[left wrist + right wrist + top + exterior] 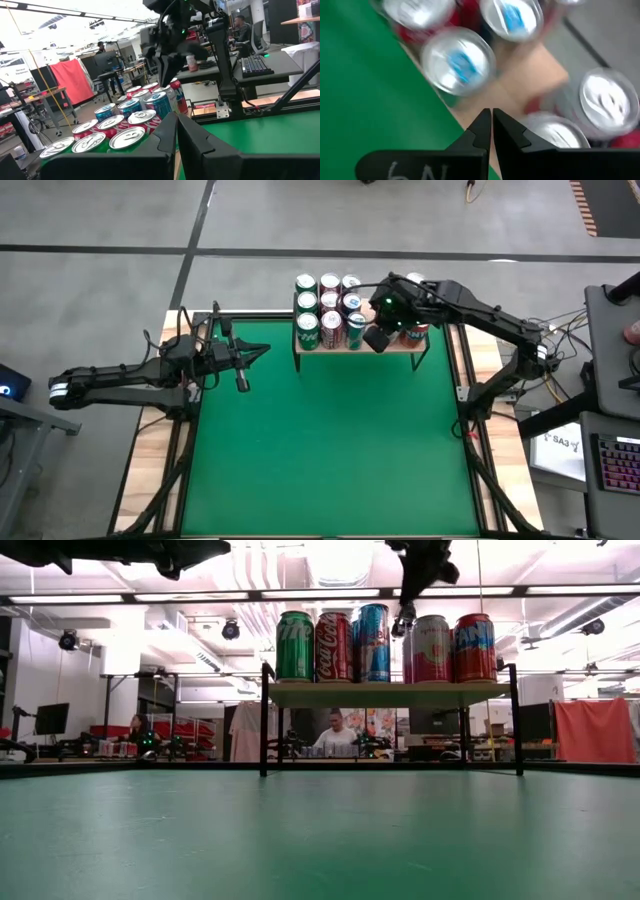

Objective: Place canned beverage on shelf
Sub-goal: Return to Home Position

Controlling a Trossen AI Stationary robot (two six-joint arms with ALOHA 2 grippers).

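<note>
The shelf (390, 695) is seen at the far edge of the table (330, 450), about centred. The cans (330, 305) are stood upright on its top. Green, red and blue columns are packed close at the left end. The right-end cans (452, 648) are partly hidden in the high view. A bare patch of wood is noted between the two groups in the right wrist view.

The right gripper (378, 339) is held over the shelf's front edge, above that gap. Its tips are at about can-top height in the low view. Its fingers are pressed together and empty.

The left gripper (258, 350) is held over the table's left side, well apart from the shelf and pointed toward it. Its fingers are closed to a thin slit and grip nothing.
</note>
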